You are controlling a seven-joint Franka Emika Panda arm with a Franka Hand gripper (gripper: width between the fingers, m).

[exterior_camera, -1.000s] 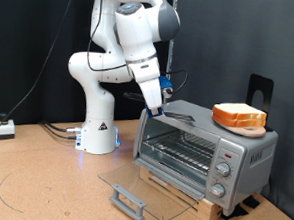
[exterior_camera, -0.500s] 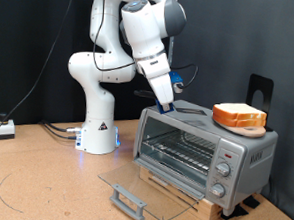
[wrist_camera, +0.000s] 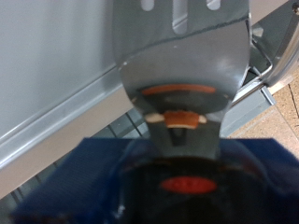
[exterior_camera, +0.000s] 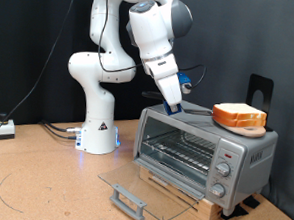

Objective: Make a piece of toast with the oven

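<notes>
The silver toaster oven [exterior_camera: 246,154] stands at the exterior view's right with its glass door [exterior_camera: 147,185] folded down flat and its wire rack [exterior_camera: 180,147] bare. Two stacked bread slices [exterior_camera: 239,117] with orange-brown crust lie on the oven's roof, at its right end. My gripper [exterior_camera: 175,102] is over the roof's left end, shut on a grey slotted spatula [exterior_camera: 195,111] whose blade points toward the bread, its tip right at the bread's edge. In the wrist view the spatula blade [wrist_camera: 182,47] fills the middle above the oven's silver roof [wrist_camera: 51,75]. The bread shows there only mirrored in the blade.
The oven sits on a wooden board [exterior_camera: 187,198]. The door's grey bar handle [exterior_camera: 128,201] sticks out toward the table front. A black stand [exterior_camera: 260,89] rises behind the oven. The arm's white base [exterior_camera: 98,132] is at centre left, with cables and a small box [exterior_camera: 3,129] at far left.
My gripper has moved up and to the exterior view's right with the spatula, from the oven's upper left corner to above its roof, nearer the bread.
</notes>
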